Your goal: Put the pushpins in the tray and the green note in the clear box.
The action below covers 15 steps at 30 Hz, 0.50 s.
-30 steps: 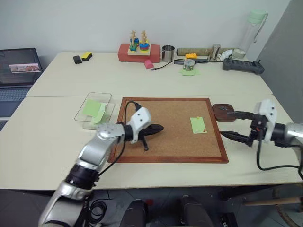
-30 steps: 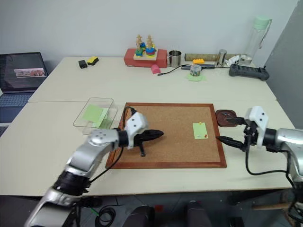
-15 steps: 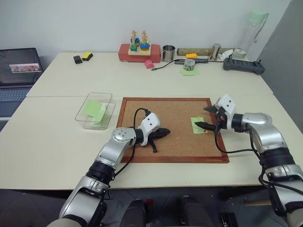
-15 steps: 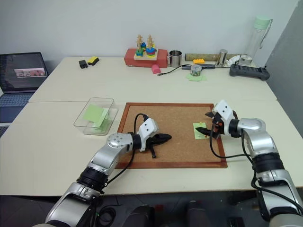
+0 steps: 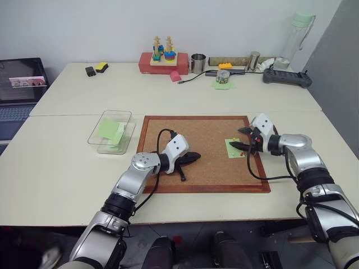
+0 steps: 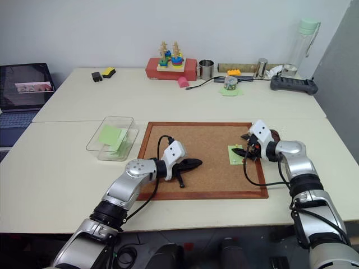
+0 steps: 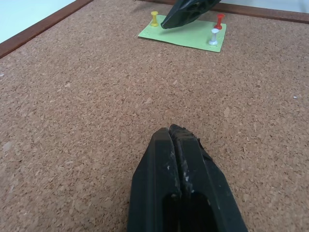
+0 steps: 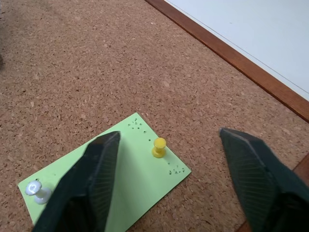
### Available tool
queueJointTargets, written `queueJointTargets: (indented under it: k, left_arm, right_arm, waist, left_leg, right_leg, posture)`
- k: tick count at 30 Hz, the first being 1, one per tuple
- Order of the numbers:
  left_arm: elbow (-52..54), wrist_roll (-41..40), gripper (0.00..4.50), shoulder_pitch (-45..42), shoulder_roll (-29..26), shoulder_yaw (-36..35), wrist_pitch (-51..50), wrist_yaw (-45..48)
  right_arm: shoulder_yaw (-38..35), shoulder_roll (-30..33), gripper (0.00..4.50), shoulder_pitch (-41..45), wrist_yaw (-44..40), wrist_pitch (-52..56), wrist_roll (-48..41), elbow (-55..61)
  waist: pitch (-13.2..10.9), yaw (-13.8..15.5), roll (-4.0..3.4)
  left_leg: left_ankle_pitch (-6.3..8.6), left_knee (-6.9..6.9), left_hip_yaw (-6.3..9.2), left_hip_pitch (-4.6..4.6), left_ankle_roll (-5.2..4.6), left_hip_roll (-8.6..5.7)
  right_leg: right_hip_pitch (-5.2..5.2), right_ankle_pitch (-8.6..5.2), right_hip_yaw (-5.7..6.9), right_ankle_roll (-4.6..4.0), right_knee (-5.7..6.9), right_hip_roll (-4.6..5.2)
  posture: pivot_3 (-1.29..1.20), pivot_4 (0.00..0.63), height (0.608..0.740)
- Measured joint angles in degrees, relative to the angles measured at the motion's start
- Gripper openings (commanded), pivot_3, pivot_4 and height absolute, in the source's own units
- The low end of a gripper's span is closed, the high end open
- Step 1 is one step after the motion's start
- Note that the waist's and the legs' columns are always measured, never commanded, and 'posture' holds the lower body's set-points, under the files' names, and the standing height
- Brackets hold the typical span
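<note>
The green note (image 5: 232, 148) lies on the cork board (image 5: 196, 131), held by a yellow pushpin (image 8: 158, 146), a red one (image 7: 219, 20) and a white one (image 7: 214, 36). My right gripper (image 8: 169, 134) is open just above the note's corner, one finger on each side of the yellow pin without touching it. My left gripper (image 5: 196, 156) is shut and empty, its tips (image 7: 175, 130) low over the middle of the board. A sliver of the dark brown tray (image 6: 274, 135) shows behind my right hand. The clear box (image 5: 116, 111) stands left of the board with green paper inside.
A laptop (image 5: 19, 84) sits at the far left. Along the back edge stand a red toy base (image 5: 157, 61), a metal cup (image 5: 198, 63), a black device (image 5: 286, 77) and a tall bottle (image 5: 294, 33).
My right gripper has swung in from beside the tray to the note's corner, and its jaws have narrowed around the yellow pin. My left gripper stays shut over the board.
</note>
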<state>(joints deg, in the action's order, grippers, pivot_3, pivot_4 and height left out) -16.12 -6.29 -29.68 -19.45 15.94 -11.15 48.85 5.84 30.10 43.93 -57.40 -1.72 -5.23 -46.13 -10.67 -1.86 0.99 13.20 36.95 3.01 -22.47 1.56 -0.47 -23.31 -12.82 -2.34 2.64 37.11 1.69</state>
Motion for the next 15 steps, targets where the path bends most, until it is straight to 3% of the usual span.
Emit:
queueJointTargets:
  k: [12, 15]
  left_arm:
    - [0.02, 0.13, 0.00, 0.07, 0.02, 0.00, 0.05, -0.08]
    - [0.19, 0.13, 0.00, 0.29, 0.08, 0.00, 0.09, -0.47]
  right_arm:
    - [-0.03, -0.36, 0.18, 0.09, -0.70, -1.16, -0.01, -1.58]
    - [-0.09, -0.36, 0.01, 0.09, -1.40, -0.92, -0.07, -1.34]
  waist:
    - [0.00, 0.00, 0.00]
    - [0.00, 0.00, -0.01]
  left_leg:
    - [0.00, 0.00, 0.00, 0.01, 0.00, 0.00]
    - [0.00, 0.00, 0.00, 0.01, 0.00, 0.00]
  right_leg:
    - [0.00, 0.00, -0.01, -0.01, 0.00, 0.00]
    - [0.01, 0.00, 0.00, -0.01, 0.00, 0.00]
  posture:
    - [0.00, 0.150, 0.740]
    - [0.00, 0.150, 0.740]
